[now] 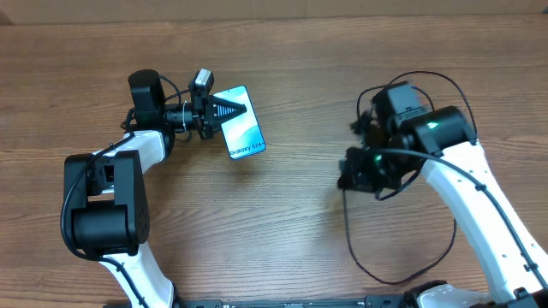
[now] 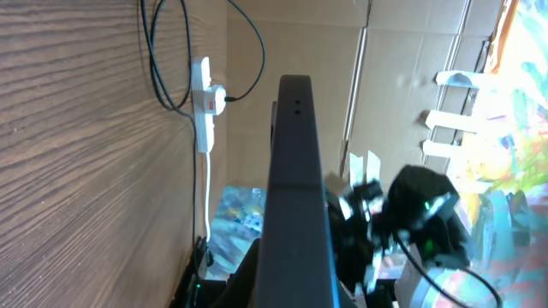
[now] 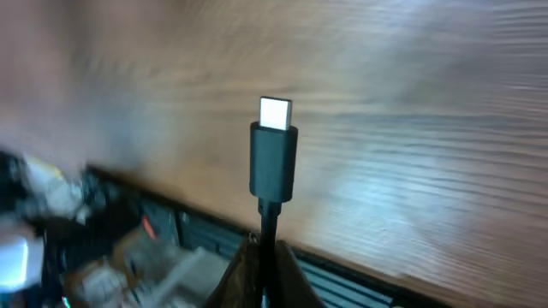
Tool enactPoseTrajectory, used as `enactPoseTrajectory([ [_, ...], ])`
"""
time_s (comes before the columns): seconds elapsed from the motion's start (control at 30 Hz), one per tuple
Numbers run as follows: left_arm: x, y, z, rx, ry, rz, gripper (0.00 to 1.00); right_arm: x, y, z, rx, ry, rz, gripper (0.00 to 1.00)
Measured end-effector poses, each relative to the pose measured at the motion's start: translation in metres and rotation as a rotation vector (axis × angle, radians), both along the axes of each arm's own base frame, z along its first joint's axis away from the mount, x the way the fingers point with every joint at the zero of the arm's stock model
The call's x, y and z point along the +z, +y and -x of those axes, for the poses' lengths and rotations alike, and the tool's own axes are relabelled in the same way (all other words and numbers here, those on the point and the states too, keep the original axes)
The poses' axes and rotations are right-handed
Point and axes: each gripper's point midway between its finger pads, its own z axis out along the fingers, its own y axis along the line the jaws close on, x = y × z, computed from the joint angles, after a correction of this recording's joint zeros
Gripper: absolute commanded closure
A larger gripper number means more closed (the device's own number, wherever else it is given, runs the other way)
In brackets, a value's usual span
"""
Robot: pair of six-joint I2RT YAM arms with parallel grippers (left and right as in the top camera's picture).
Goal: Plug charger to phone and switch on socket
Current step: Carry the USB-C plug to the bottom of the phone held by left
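The long thin black charger cable [image 1: 349, 231] is gripped by the right gripper [image 1: 353, 175] on the right half of the brown wood-grain table [image 1: 300, 222]. In the right wrist view, its small black connector [image 3: 274, 161] with a bright metal tip stands straight up out of the gripper [image 3: 261, 261]. The fingers are clenched on the cable just below the connector body. The connector is in the air above the table surface and touches nothing else. From the gripper, the cable hangs down and runs in a wide loose loop across the table toward the near edge, then back up around the right arm. The slim rectangular smartphone [image 1: 240, 127] with a light blue-to-white screen and black edge is left of centre, well apart from the connector. Its screen faces up, and the end printed "Galaxy S24" points toward the near right. The left gripper [image 1: 224, 109] is clamped on the opposite end of the phone. In the left wrist view, the phone [image 2: 295, 188] appears only as a dark edge-on slab. The white elongated power strip [image 2: 202, 94] shows only in that view. It lies at the right table edge with a red mark on it and a thin black cable running from it.
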Motion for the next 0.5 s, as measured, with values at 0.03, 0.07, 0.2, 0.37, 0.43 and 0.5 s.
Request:
enactPoseTrajectory([
  [0.03, 0.001, -0.002, 0.0, -0.004, -0.003, 0.0, 0.96, 0.001, 0.008, 0.004, 0.036, -0.007, -0.009, 0.96],
  [0.07, 0.001, -0.003, 0.001, -0.009, -0.005, 0.0, 0.96, 0.001, 0.017, 0.008, 0.079, -0.018, -0.02, 0.96],
  [0.2, 0.002, -0.012, 0.004, -0.031, -0.004, 0.001, 0.96, 0.003, 0.047, 0.022, 0.197, -0.062, -0.045, 0.96],
  [0.37, 0.002, -0.02, 0.007, -0.048, -0.004, 0.0, 0.96, 0.003, 0.076, 0.034, 0.295, -0.123, -0.05, 0.96],
  [0.43, 0.002, -0.022, 0.008, -0.055, -0.004, 0.0, 0.96, 0.001, 0.084, 0.037, 0.322, -0.133, -0.05, 0.96],
  [0.5, 0.002, -0.024, 0.009, -0.06, -0.004, 0.0, 0.96, -0.004, 0.089, 0.038, 0.336, -0.13, -0.041, 0.96],
])
